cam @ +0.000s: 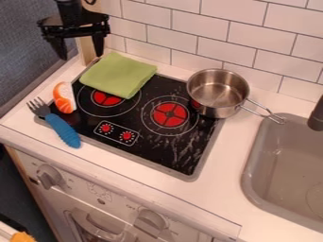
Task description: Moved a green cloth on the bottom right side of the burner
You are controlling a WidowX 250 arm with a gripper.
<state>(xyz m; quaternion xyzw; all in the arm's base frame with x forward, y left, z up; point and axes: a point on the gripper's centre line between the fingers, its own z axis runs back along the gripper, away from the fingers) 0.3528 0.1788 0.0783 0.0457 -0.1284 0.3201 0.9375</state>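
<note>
"What did you count?"
"One green cloth (118,74), one metal pot (216,107), one blue-handled fork (62,130) and one orange-and-white toy (64,98), all on or beside one cooktop (165,158) with two red rings (170,115)."
"And your jaws?"
"My gripper (80,56) hung by the cooktop's back left corner, spread wide, gripping nothing."
"The cloth?"
"Across the cooktop's back left part, near my right fingertip, apart from my grasp."

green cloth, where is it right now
In the camera view, the green cloth lies toward the upper left, over the back left part of the stovetop, partly covering the left burner, behind the orange-and-white toy.
</note>
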